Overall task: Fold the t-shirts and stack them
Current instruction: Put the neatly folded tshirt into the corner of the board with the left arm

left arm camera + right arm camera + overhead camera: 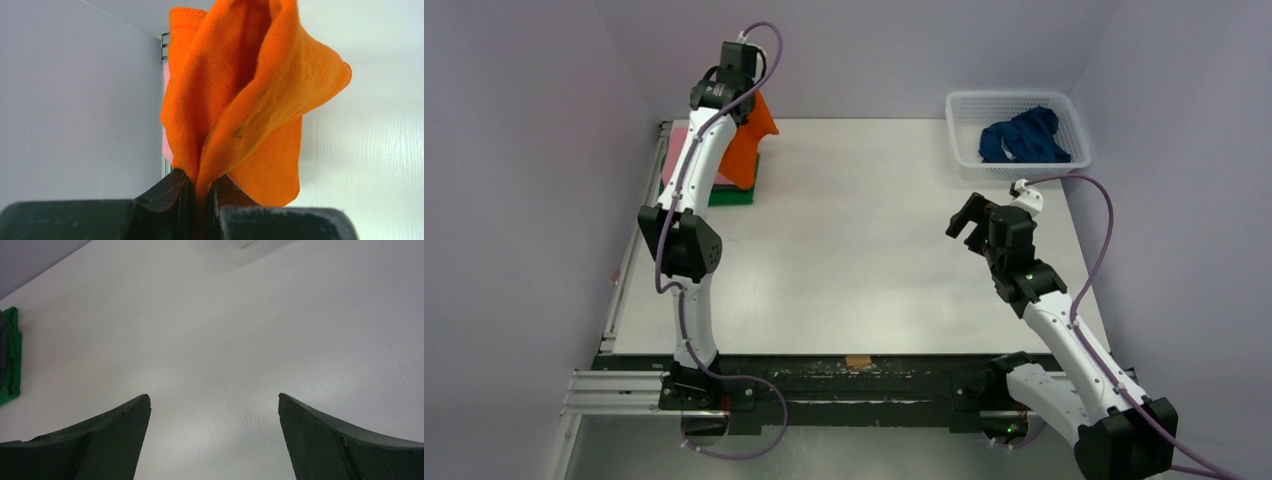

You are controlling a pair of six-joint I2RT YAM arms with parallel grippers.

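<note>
Orange t-shirt (240, 90) | my left gripper (199, 189) is pinching it over stack (729, 195) | right gripper (214, 397) is gaping | risk: unfolding when dropped

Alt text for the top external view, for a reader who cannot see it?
The left gripper holds an orange t-shirt over a stack of folded shirts at the far left corner of the table. The right gripper hangs open mid-table; a dark blue t-shirt lies in a white basket.

left gripper (746, 100) at 11 o'clock holds the orange t-shirt (749, 145) over the green t-shirt (729, 196); dark blue t-shirt (1024, 137) lies in the basket (964, 100) at 1 o'clock.
</note>
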